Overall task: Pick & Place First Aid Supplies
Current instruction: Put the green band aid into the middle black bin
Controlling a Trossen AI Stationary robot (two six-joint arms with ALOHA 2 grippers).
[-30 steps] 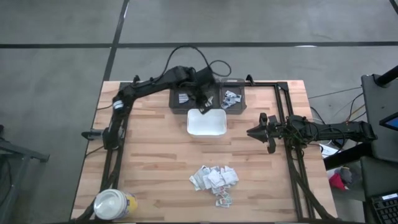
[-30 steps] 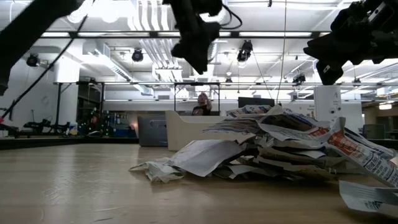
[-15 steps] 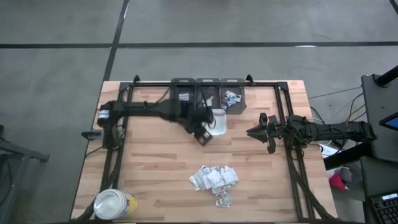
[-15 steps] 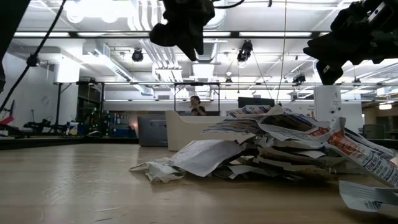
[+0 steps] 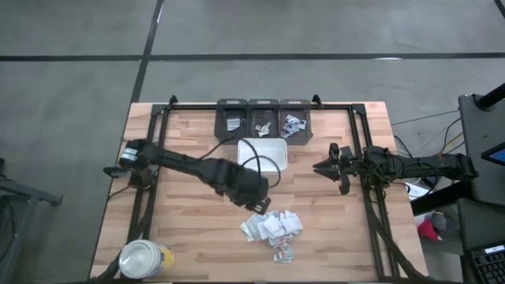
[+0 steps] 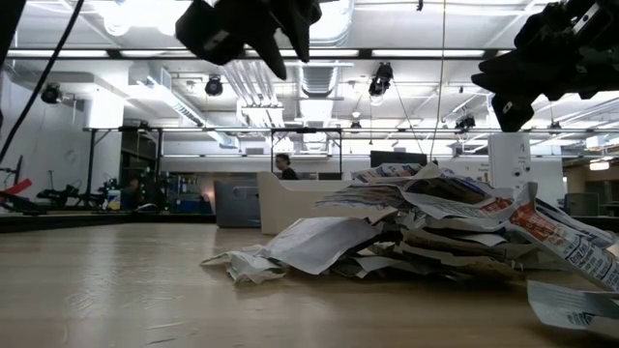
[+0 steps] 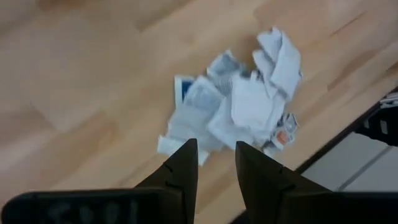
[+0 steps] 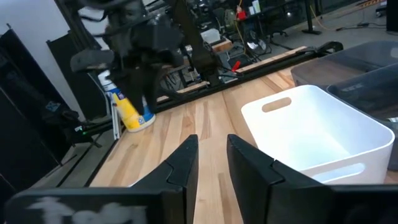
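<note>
First aid supplies now lie under the left claw, which moved from the tray

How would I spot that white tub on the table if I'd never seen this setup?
Start at the wooden table and find the row of three dark bins along its far edge. The white tray sits right in front of the middle bin. Unlike the bins it is bright white, with a slot handle in its wall, and nothing shows inside it.
</note>
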